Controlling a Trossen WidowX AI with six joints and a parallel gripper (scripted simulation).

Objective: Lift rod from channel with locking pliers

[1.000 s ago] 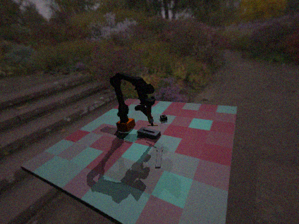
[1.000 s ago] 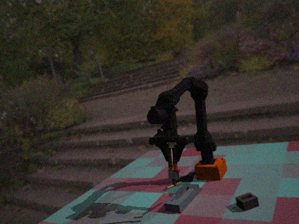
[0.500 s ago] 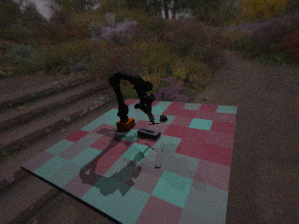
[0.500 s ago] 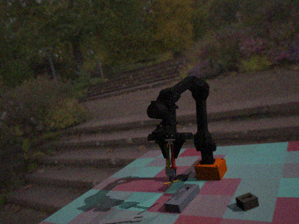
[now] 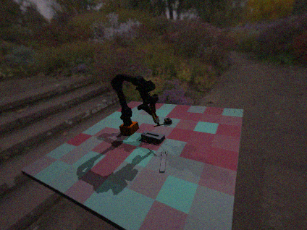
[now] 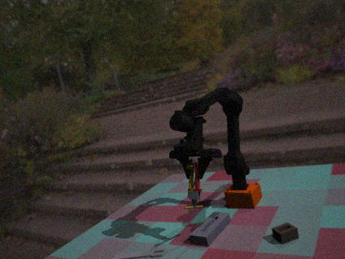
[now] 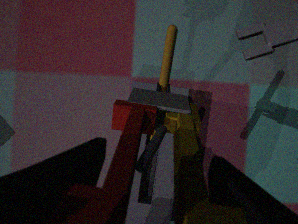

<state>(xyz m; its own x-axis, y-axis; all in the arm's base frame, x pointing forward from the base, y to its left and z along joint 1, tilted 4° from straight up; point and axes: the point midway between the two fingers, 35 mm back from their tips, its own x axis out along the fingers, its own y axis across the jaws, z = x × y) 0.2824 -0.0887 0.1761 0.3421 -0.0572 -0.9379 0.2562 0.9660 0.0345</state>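
Locking pliers [image 6: 194,195] [image 7: 182,142], handles pinched by the pincer [image 6: 195,170] [image 7: 158,156]; yellow rod [image 6: 190,208] [image 7: 168,57] gripped crosswise at their lower end, clear of the channel block [image 5: 153,137] [image 6: 210,230]. Handle pressure should be kept constant, the rod held high and motionless.

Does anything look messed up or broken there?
No, nothing stands out as spilled, tipped or broken. The yellow rod hangs above the mat, crosswise in the pliers, but that looks deliberate: the gripper is holding them.
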